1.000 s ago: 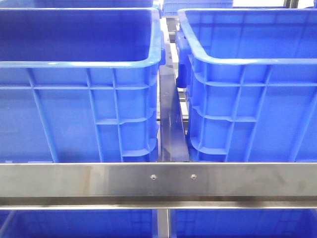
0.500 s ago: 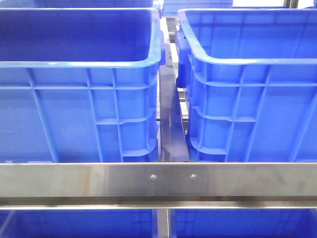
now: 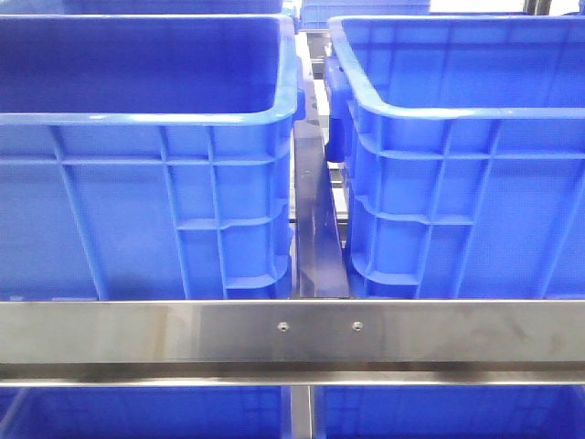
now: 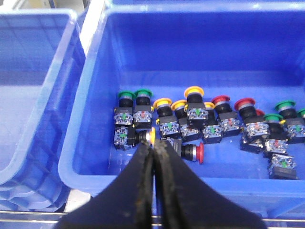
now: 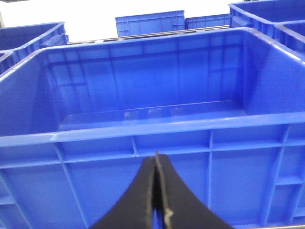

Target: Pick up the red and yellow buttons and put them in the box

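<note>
The left gripper (image 4: 153,150) hung above a blue crate (image 4: 90,95) full of push buttons, and its jaws were pressed together with nothing between them. The right gripper (image 5: 156,191) was also clenched and empty; it pointed at the near wall of an empty blue box (image 5: 143,131), which is probably the place where the buttons must go. In the front view neither arm was visible, only the two crates standing side by side behind a metal rail (image 3: 292,334).

The buttons lay in a tight group on the crate floor. A red button (image 4: 196,152) lay on its side just beside the left jaws, and a yellow button (image 4: 162,102) stood close behind, touching its neighbours. Green buttons (image 4: 135,94) were at both ends of the same group.

Several things could go wrong from here. The jaws were still closed, so if the arm went down like this it would only push the buttons and scatter them. Because the buttons touched each other, open jaws could catch two at once, or take a green one by mistake. The red button on its side looked round and smooth, so I think it could roll or slip out of a weak grip. The crate walls were high, and a careless descent could also strike the rim.
</note>
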Available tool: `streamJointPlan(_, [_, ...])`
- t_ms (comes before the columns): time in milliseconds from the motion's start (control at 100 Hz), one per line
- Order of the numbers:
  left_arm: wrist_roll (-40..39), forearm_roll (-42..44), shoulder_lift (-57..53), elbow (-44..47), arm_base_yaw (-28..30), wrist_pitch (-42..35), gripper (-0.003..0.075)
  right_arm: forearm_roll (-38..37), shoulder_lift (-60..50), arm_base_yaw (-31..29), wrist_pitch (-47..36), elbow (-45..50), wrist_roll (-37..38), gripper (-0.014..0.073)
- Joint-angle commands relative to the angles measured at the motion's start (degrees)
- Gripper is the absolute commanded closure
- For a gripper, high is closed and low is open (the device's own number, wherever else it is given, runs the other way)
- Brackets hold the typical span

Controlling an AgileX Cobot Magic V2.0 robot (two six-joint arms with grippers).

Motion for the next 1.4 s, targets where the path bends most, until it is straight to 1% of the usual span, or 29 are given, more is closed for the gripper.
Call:
streamJointPlan(0, [0.35,-0.35,3.17,-3.2,-0.14,-3.28,0.0739,-0.5,-1.4,-0.07,-4.68,-1.07,-0.29,0.0709])
streamJointPlan(180, [0.35,-0.24,5.34,-3.46,-0.14,-4.25,0.0739,-0.5,-1.4,-0.07,-4.68,-1.07,-0.29,0.0709])
streamJointPlan(700, [0.46,-0.24,5.33,-3.46,-0.14,-3.77,0.0731,-0.5,-1.4,-0.07,-4.68,-1.07,-0.29,0.0709])
streamJointPlan(750, [0.46,-0.24,5.33,-3.46,-0.14,-3.77,0.0703,-0.5,-1.4,-0.07,-4.68,-1.07,-0.29,0.0709])
streamJointPlan(820, [0.46,-0.24,5.33,-3.46,-0.14,-3.77,0.0622,-0.5,-1.4,-0.07,-4.68,-1.07,-0.29,0.0709])
streamJointPlan(850, [0.46,-0.24,5.33,-3.46,-0.14,-3.77,0.0564,-0.5,-1.4,-0.07,-4.68,-1.07,-0.29,0.0709])
streamJointPlan(870, [0.46,-0.24,5.33,-3.46,-0.14,-3.77,0.0539,-0.5,-1.4,-0.07,-4.68,-1.07,-0.29,0.0709])
streamJointPlan(920, [0.46,-0.24,5.33,-3.46,-0.14,-3.77,0.0426,-0.5,-1.4,-0.07,-4.68,-1.07,-0.29,0.0709])
streamJointPlan(940, [0.46,-0.24,5.33,-3.46,-0.14,-3.77,0.0398,-0.5,-1.4,-0.07,-4.68,-1.07,-0.29,0.0709])
streamJointPlan(990, [0.46,-0.24,5.33,-3.46,-0.14,-3.77,0.029,-0.5,-1.4,-0.07,-4.68,-1.07,-0.29,0.0709])
streamJointPlan(1060, [0.46,-0.24,5.33,-3.46,-0.14,-3.77,0.0199,-0.5,-1.4,-0.07,-4.68,-1.07,-0.29,0.0709])
streamJointPlan(1120, [0.46,-0.17,5.33,-3.46,-0.14,-3.77,0.018,-0.5,-1.4,-0.07,-4.68,-1.07,-0.29,0.0709])
streamJointPlan(1300, [0.46,-0.32,5.33,-3.35,-0.14,-3.93,0.0214,-0.5,-1.4,-0.07,-4.68,-1.07,-0.29,0.0709])
streamJointPlan(1390, [0.46,-3.12,5.91,-3.35,-0.14,-5.18,0.0232,-0.5,-1.4,-0.07,-4.68,-1.07,-0.29,0.0709])
